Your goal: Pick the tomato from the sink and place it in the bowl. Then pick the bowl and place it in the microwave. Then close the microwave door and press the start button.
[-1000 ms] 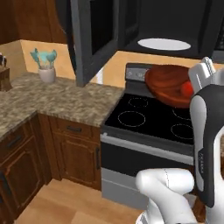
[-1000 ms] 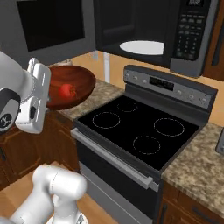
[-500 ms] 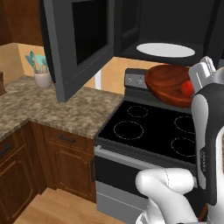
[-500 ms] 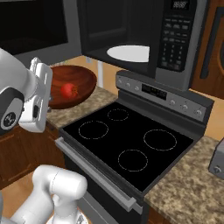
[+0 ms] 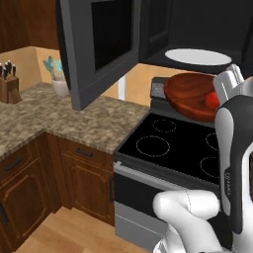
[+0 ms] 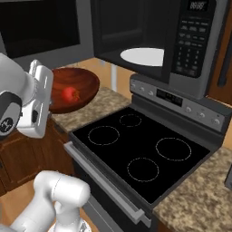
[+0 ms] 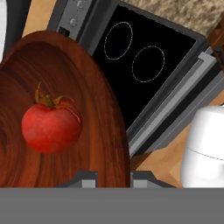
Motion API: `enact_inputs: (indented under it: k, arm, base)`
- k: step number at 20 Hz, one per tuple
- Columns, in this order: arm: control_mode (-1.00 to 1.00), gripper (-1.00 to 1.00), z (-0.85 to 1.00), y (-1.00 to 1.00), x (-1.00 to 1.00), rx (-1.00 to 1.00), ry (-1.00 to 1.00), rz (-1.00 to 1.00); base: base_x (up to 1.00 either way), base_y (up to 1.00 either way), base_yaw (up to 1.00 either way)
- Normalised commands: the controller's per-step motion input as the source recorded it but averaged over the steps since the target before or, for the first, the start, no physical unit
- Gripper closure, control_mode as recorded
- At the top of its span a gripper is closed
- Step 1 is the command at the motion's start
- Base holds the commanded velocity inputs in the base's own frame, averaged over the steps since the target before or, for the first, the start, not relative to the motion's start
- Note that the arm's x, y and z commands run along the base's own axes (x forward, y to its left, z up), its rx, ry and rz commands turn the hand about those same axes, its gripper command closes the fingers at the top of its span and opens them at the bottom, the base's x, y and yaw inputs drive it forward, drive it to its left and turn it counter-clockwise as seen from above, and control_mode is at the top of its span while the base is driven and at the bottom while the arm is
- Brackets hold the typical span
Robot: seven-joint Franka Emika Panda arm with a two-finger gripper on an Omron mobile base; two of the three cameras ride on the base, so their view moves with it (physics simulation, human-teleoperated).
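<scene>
Gripper [image 7: 113, 177] clamped on the near rim of the bowl [image 7: 65, 109], one finger each side of the edge; bowl held in the air, tilted, above the stove [image 6: 145, 154]. Tomato [image 7: 51, 126] sits inside the bowl, stem up, also seen in the left base view [image 5: 212, 100] and the right base view [image 6: 69, 94]. Microwave [image 6: 158, 36] is above the stove, cavity open, white round turntable plate [image 6: 142, 56] inside. Microwave door [image 5: 101, 47] swung wide open to the left. Black glass cooktop with four ring marks, grey control panel behind. Speckled granite counter [image 5: 64, 118] left of the stove, dark wood cabinets [image 5: 81, 180] below, wood floor. Knife block [image 5: 8, 86] and utensil jar [image 5: 60, 84] at the counter's back.
</scene>
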Motion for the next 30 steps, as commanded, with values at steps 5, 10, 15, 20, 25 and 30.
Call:
enact_inputs:
  k: [5, 10, 15, 20, 25, 30]
  arm:
    - [-1.00, 1.00, 0.23, 0.01, -0.06, 0.00, -0.01, 0.01]
    - [-1.00, 1.00, 0.47, -0.06, 0.07, -0.02, -0.07, -0.10]
    - [-1.00, 1.00, 0.42, -0.09, 0.34, 0.00, -0.09, -0.18]
    - [-1.00, 1.00, 0.14, -0.28, 0.69, 0.00, -0.06, -0.14]
    - [-1.00, 1.00, 0.07, -0.44, 0.68, 0.00, -0.05, -0.08]
    - [-1.00, 1.00, 0.00, -0.34, 0.84, 0.00, 0.00, -0.06]
  base:
    - [0.00, 0.00, 0.22]
    - [0.00, 0.00, 0.00]
    - [0.00, 0.00, 0.00]
    - [0.00, 0.00, 0.00]
    - [0.00, 0.00, 0.00]
    - [0.00, 0.00, 0.00]
